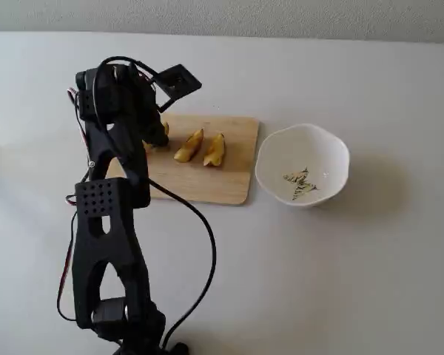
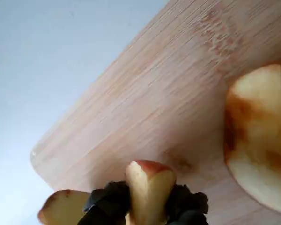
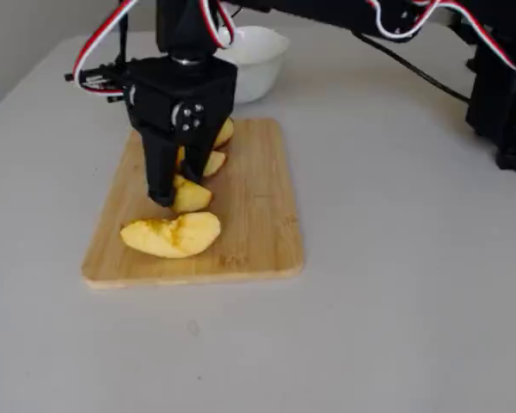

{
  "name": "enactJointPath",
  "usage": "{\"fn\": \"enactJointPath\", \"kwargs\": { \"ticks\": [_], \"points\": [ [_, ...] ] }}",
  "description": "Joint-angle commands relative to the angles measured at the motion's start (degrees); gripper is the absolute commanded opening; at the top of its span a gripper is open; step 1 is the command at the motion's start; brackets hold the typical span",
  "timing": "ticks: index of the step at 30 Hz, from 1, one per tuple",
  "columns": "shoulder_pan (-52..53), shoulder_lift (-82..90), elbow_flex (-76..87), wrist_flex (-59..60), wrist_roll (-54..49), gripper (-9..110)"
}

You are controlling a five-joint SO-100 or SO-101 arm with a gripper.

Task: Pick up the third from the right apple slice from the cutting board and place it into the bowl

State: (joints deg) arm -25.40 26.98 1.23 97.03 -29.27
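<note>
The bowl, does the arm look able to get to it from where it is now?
Probably yes. The bowl sits empty just off the cutting board, with bare table between them. The claw already pinches an apple slice, and nothing stands in the path.

No text, label, brand, number or sign can be read in any view. The bowl [image 1: 303, 164] bears only a dark-and-gold motif [image 1: 300, 184] inside, a picture and not lettering. The cutting board [image 3: 249, 215] shows plain wood grain, and the arm's [image 1: 107, 244] black parts carry no legible marking.
</note>
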Motion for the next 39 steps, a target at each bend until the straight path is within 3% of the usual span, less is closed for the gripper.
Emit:
{"fn": "enactJointPath", "kwargs": {
  "ticks": [1,11,20,29,34,39],
  "points": [
    [1.9,13.5,-4.0,-0.4,9.0,0],
    [25.0,28.7,-4.1,0.8,29.7,0],
    [43.1,23.8,-4.1,1.2,33.2,0],
    [47.0,18.9,-4.1,2.5,30.6,1],
    [45.7,17.8,-4.1,4.4,27.3,20],
    [45.6,16.6,-4.1,5.1,27.2,30]
  ]
}}
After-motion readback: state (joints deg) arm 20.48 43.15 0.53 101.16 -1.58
